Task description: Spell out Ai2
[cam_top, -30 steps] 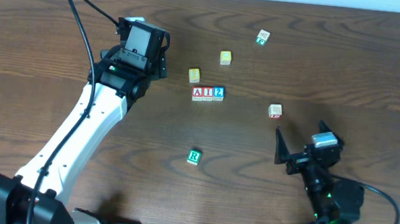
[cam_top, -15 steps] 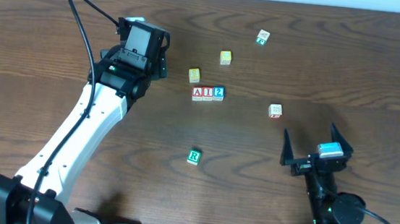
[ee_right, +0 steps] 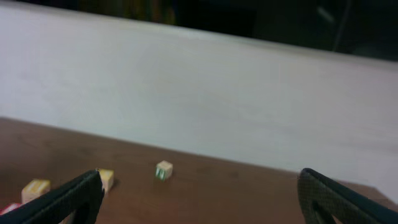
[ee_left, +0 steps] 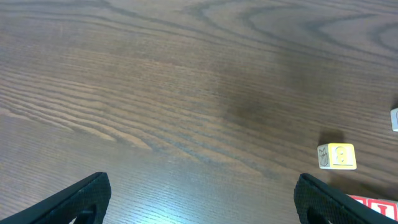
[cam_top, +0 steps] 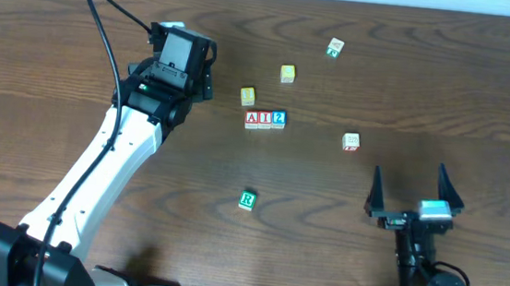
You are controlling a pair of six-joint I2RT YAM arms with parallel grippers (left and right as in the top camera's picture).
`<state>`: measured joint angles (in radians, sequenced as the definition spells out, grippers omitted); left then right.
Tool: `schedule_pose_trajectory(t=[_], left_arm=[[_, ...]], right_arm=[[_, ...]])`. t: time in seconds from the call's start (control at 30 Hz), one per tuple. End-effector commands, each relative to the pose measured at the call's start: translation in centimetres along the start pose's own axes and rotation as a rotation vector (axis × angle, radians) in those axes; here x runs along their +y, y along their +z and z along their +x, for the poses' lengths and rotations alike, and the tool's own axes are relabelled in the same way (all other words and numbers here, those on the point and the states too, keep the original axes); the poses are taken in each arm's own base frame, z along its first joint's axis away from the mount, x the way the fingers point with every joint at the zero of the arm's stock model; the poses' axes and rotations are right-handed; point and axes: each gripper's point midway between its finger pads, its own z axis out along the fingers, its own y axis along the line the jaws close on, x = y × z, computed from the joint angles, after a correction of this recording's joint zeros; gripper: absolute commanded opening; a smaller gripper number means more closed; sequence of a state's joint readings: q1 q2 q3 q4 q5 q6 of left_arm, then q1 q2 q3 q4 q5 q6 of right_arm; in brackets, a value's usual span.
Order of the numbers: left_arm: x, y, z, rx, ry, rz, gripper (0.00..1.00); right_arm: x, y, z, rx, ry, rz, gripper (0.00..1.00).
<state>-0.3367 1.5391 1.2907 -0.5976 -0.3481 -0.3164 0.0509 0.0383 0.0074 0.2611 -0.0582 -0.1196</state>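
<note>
— Red, red, blue: the A block [cam_top: 252, 118], the I block [cam_top: 264, 119] and the 2 block [cam_top: 278, 118] sat touching in 1 row mid-table, and from overhead it read A I 2. Where were the grippers?

— Both were off it. The left gripper [ee_left: 202, 190] hung to the row's left and a little behind, near but apart, with its fingers spread wide over the bare wooden table [cam_top: 428, 75]. The right gripper [cam_top: 409, 180] stood well apart near the front right, jaws wide too, nothing between them.

— Any other lettering?

— A green R block [cam_top: 247, 200] lay alone in front of the row. The loose block [cam_top: 351, 141] between the row and the right gripper carried red marks too small to read. The near yellow block [cam_top: 247, 96] sat just behind the row's left end. The far yellow block [cam_top: 287, 73] was further back, and the green-marked block [cam_top: 336, 47] furthest of all. None of those 3 was legible.

— And the wrist views?

— The left wrist caught the near yellow block with a figure I could not make out, and the row's red end was cut off at the bottom-right corner. The right wrist was blurred, so the blocks were small smudges under a pale wall.
</note>
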Motion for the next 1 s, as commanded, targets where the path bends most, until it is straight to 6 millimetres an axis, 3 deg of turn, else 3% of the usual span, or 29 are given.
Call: schedule_pose_trajectory(t=[0.0,0.1,0.23,0.3,0.4,0.47,0.97], left_arm=[[0.5,-0.3,-0.5,-0.018,-0.003,-0.021,0.95],[0.5,-0.3,-0.5,-0.018,-0.003,-0.021,0.95],[0.5,-0.3,-0.5,-0.018,-0.003,-0.021,0.95],[0.5,-0.3,-0.5,-0.018,-0.003,-0.021,0.95],[0.5,-0.3,-0.5,-0.017,-0.003,-0.021,0.95],[0.5,-0.3,-0.5,-0.018,-0.003,-0.021,0.96],[0.5,-0.4,-0.5,-0.014,-0.004,-0.014,0.95]], right_arm=[[-0.4,-0.2,-1.5,-0.061,0.011,0.022,0.99],[-0.5,-0.3,-1.6,-0.066,0.011,0.026,0.99],[-2.3,-0.4,-0.1,-0.005,0.014,0.132,0.99],[-2.4,-0.4,1.3,0.056,0.014,0.143,0.99],[-0.9,-1.0,5.9,0.244,0.021,0.073,0.99],[-0.7,-1.4,7.5,0.313,0.02,0.063,0.99],[-0.3,-1.4,7.8,0.321,0.023,0.042,0.99]])
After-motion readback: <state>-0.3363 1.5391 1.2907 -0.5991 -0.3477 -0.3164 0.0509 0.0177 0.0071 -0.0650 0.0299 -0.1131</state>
